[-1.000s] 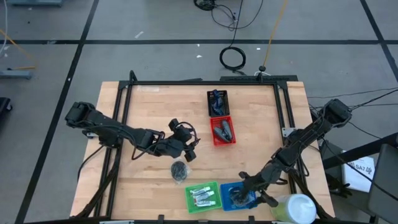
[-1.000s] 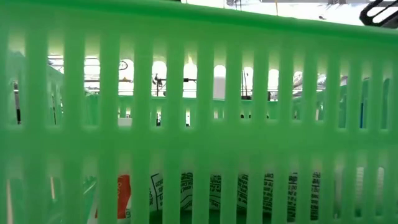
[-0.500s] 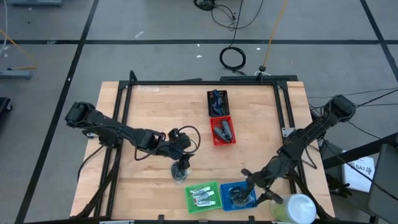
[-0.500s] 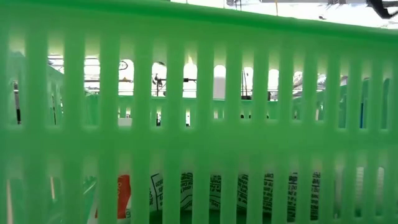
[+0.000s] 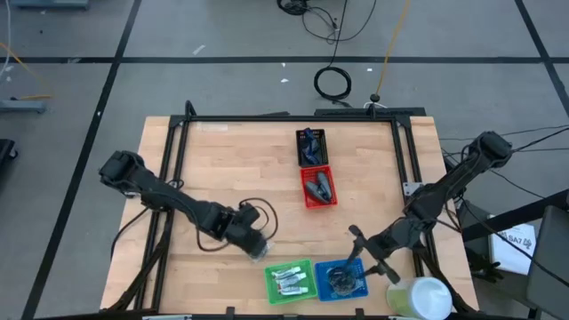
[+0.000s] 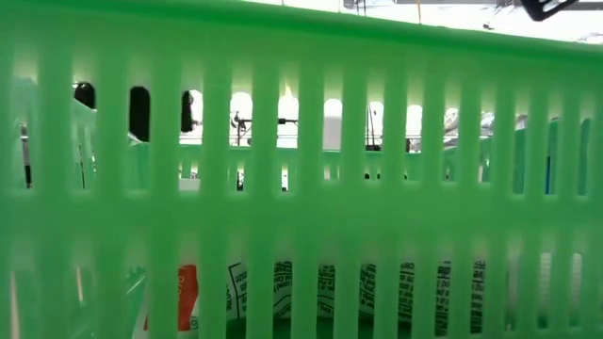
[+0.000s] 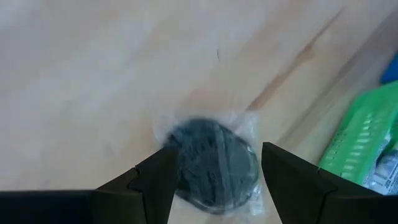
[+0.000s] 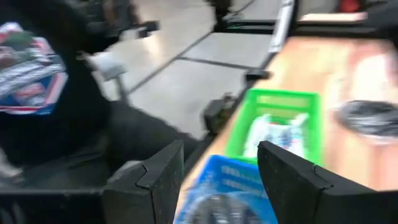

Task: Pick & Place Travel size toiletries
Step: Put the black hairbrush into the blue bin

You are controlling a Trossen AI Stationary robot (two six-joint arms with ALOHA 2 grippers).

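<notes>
One round dark pad in clear wrap (image 7: 214, 165) lies flat on the wooden table, just on the far side of the green basket (image 5: 291, 280). My left gripper (image 5: 253, 242) is open and low over the pad (image 5: 259, 252). My right gripper (image 5: 360, 244) is open and empty. It hovers on the far side of the blue basket (image 5: 340, 278), which holds another dark wrapped pad. Thin white tubes (image 5: 288, 282) lie in the green basket. Dark mini bottles (image 5: 320, 187) sit in the red basket. My left gripper (image 7: 214, 177) comes at the round pad from above, pointing down. Its fingers (image 7: 158, 177) are low over the pad. Whether they touch the wrap, I cannot tell. The pad lies flat on the table.
A black basket (image 5: 310, 145) and the red basket (image 5: 319, 188) stand in a row toward the far edge. The white-and-green cylinder (image 5: 418, 298) lies at the near right corner. The green basket's wall (image 6: 301, 188) fills the low view. A black frame (image 5: 284, 118) edges the table.
My left gripper has moved toward the near edge and down, until its open fingers are low over the wrapped pad. My right gripper has risen out of the blue basket and drawn back toward the far edge, staying open. The pad has stayed where it was.
</notes>
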